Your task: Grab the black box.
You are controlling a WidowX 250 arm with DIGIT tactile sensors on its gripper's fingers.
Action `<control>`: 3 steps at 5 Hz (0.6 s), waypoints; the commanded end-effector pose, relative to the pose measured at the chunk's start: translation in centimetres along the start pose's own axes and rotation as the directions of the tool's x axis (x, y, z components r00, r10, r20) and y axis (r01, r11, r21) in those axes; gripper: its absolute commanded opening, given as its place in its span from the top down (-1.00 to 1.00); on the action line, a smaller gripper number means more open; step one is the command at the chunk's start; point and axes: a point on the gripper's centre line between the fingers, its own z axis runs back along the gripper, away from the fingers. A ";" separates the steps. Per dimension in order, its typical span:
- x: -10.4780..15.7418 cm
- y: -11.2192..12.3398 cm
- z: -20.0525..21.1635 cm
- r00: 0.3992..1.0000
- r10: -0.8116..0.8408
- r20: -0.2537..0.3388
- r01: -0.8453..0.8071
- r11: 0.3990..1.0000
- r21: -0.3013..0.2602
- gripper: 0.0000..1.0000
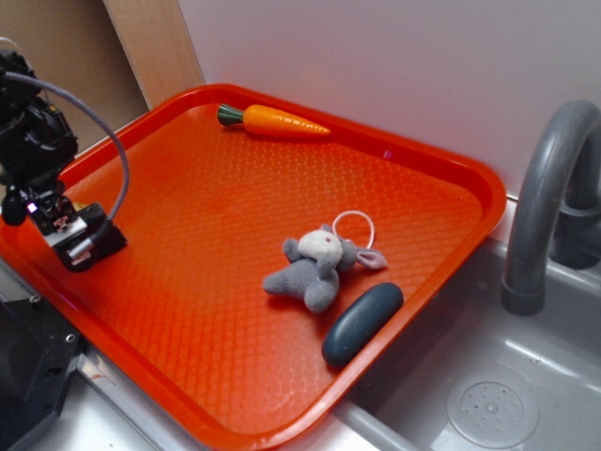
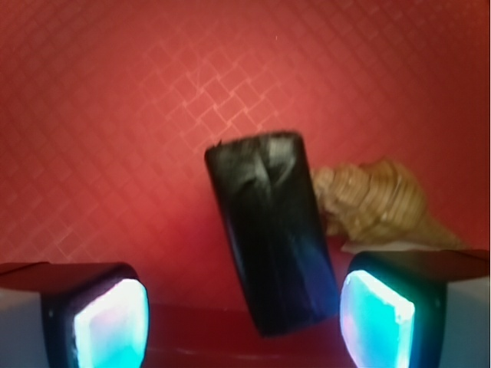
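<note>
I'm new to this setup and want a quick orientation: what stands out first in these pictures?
A big orange tray fills the scene, with a grey plush bunny near its right edge and a carrot at the back. In the wrist view, the black box lies between the open end effector fingers, a shell just to its right.

I find no readable text, label, brand, number or sign in either view. The tray (image 1: 451,188) shows only an embossed diamond pattern; the box (image 2: 268,230) face is plain black, unmarked.
</note>
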 end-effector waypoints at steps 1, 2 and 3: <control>0.8 -0.5 -3.1 0.997 -0.069 0.028 0.069 0.998 0.006 -1.00; 1.2 -0.3 -2.6 0.995 -0.082 0.049 0.081 0.997 0.008 -1.00; 1.6 -0.1 -2.1 0.994 -0.080 0.072 0.081 0.997 -0.018 -1.00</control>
